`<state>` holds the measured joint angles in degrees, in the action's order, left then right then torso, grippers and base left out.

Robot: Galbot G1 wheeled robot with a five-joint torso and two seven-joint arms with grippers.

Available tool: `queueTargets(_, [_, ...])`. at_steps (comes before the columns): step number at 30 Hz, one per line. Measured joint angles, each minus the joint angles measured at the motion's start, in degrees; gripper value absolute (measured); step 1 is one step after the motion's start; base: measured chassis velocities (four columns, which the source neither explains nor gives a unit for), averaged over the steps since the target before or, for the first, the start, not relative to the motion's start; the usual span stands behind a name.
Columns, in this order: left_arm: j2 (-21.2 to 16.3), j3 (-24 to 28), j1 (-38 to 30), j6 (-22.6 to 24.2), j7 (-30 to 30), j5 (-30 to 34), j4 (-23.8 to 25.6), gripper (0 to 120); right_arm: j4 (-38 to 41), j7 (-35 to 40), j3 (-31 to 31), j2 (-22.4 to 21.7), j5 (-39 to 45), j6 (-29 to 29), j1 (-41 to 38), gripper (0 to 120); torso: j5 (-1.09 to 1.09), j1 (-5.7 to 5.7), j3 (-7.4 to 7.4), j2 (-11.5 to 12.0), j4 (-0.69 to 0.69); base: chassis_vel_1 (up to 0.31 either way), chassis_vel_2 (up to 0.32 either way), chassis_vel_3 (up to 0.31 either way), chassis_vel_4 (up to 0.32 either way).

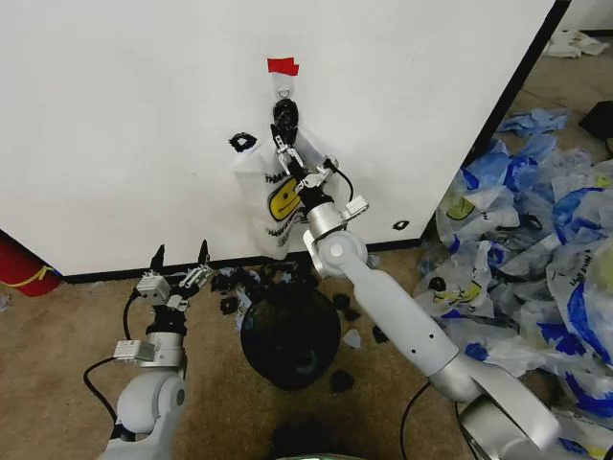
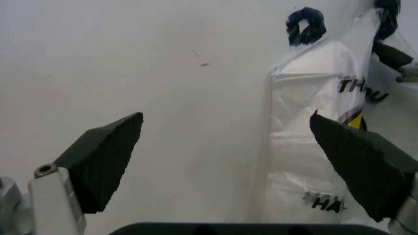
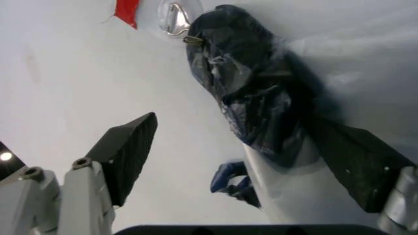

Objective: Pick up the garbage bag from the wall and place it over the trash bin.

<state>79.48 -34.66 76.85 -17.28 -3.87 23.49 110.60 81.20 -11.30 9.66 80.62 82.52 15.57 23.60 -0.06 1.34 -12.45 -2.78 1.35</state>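
Observation:
The garbage bag (image 1: pixel 271 196), white with a yellow smiley face, hangs on the wall (image 1: pixel 115 125) by its dark bunched handle (image 3: pixel 242 83). The handle is looped on a small hook (image 3: pixel 173 19) under a piece of red tape (image 1: pixel 283 65). My right gripper (image 1: pixel 285 146) is raised to that handle. It stands open with the handle (image 1: pixel 283 115) between its fingers (image 3: pixel 130 147). A separate dark ring is on the wall beside the bag. My left gripper (image 1: pixel 180 261) is open, low by the wall's base, facing the bag (image 2: pixel 307 78). The black trash bin (image 1: pixel 290 335) stands on the floor below the bag.
A heap of blue-and-white plastic bags (image 1: pixel 536 220) covers the floor to the right. Small black scraps (image 1: pixel 230 283) lie around the bin along the wall's black base trim (image 1: pixel 115 274). A red object (image 1: pixel 19 268) sits at the far left.

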Motion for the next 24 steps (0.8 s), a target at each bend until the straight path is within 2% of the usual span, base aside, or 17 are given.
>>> queueTargets(3, [0.0,0.1,0.0,-0.3,0.0,0.0,-0.3,100,0.1,-0.1,0.1,0.2,-0.2,0.1,-0.1,79,0.0,0.0,0.0,0.0,0.0,0.0,0.0,0.0,0.0])
queueTargets(8, [0.1,0.1,-0.3,-0.4,0.0,-0.1,-0.6,100,-0.1,-0.1,0.1,0.3,-0.7,0.3,0.1,60,0.0,0.0,0.0,0.0,0.0,0.0,0.0,0.0,0.0])
queueTargets(9, [0.1,0.1,-0.3,-0.4,0.0,-0.1,-0.6,100,-0.1,-0.1,0.1,0.3,-0.7,0.3,0.1,60,0.0,0.0,0.0,0.0,0.0,0.0,0.0,0.0,0.0])
queueTargets(10, [0.1,0.1,-0.4,-0.4,0.0,-0.1,-0.8,100,-0.1,-0.1,0.1,0.2,-0.8,0.4,0.4,52,0.0,0.0,0.0,0.0,0.0,0.0,0.0,0.0,0.0])
queueTargets(11, [0.1,0.1,-0.4,-0.4,0.0,-0.1,-0.8,100,-0.1,-0.1,0.1,0.2,-0.8,0.4,0.4,52,0.0,0.0,0.0,0.0,0.0,0.0,0.0,0.0,0.0])
queueTargets(15, [0.2,0.3,-0.5,-0.6,0.0,-0.1,-1.0,100,-0.3,-0.2,-0.1,-0.3,-1.0,0.6,0.8,33,0.0,0.0,0.0,0.0,0.0,0.0,0.0,0.0,0.0])
queueTargets(17, [0.2,0.3,-0.5,-0.6,0.0,-0.1,-1.0,100,-0.3,-0.2,-0.1,-0.3,-1.0,0.6,0.8,33,0.0,0.0,0.0,0.0,0.0,0.0,0.0,0.0,0.0])
queueTargets(18, [0.4,0.5,-0.5,-0.6,-0.1,-0.2,-1.1,100,-0.4,-0.3,-0.3,-0.5,-1.0,0.7,1.1,25,0.0,0.0,0.0,0.0,0.0,0.0,0.0,0.0,0.0])
queueTargets(20, [0.6,0.7,-0.5,-0.7,-0.1,-0.4,-1.1,100,-0.4,-0.3,-0.4,-0.6,-1.1,0.8,1.4,15,0.01,0.0,0.0,0.0,0.0,0.0,0.0,0.0,0.0])
queueTargets(23, [0.9,0.9,-0.6,-0.7,-0.1,-0.7,-1.2,100,-0.4,-0.3,-0.4,-0.8,-1.3,0.9,1.7,4,0.0,0.0,0.0,0.0,0.0,0.0,0.0,0.0,0.0])
queueTargets(24, [0.9,0.9,-0.6,-0.7,-0.1,-0.7,-1.2,100,-0.4,-0.3,-0.4,-0.8,-1.3,0.9,1.7,4,0.0,0.0,0.0,0.0,0.0,0.0,0.0,0.0,0.0])
